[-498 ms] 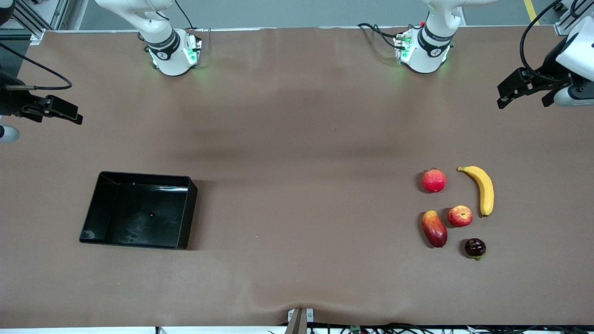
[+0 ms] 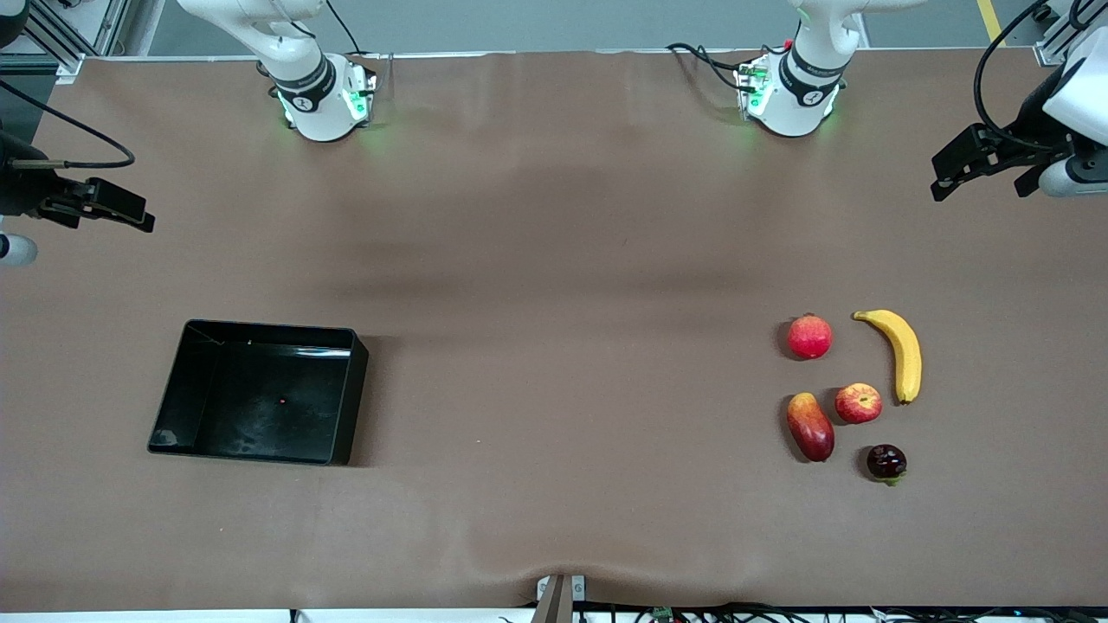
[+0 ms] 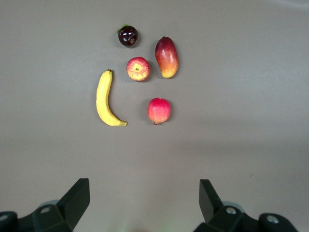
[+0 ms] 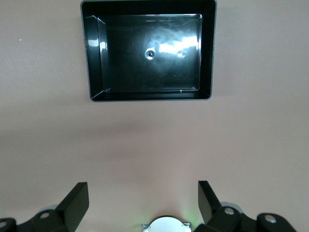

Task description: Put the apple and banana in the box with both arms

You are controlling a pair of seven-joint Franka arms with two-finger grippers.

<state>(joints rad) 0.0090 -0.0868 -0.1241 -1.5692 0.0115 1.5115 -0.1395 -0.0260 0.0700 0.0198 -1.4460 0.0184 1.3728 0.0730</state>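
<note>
Left pincer (image 2: pixel 943 177) hangs in the air over the bare surface (image 2: pixel 554 260) at the left arm's end, fingers (image 3: pixel 75 203) spread wide, nothing between them. The fruits lie on the surface well apart from it, nearer the front camera. Banana (image 2: pixel 900 353) is the fruit closest under its line of sight; apple (image 2: pixel 859 403) sits just beside the banana's lower tip, not touching as far as the views show. A plain red fruit (image 2: pixel 809 337) lies beside the banana's upper half, a mango (image 2: pixel 810 427) just beside the apple, and a dark fruit (image 2: pixel 886 462) nearest the camera.

Right pincer (image 2: pixel 130 212) hangs over the surface at the right arm's end, likewise released and empty, fingers (image 4: pixel 77 202) wide. Box (image 2: pixel 173 381) rests on the surface nearer the camera than this pincer, well apart from it. Box holds no fruit; one tiny speck shows on its floor, possibly a moulding mark.
</note>
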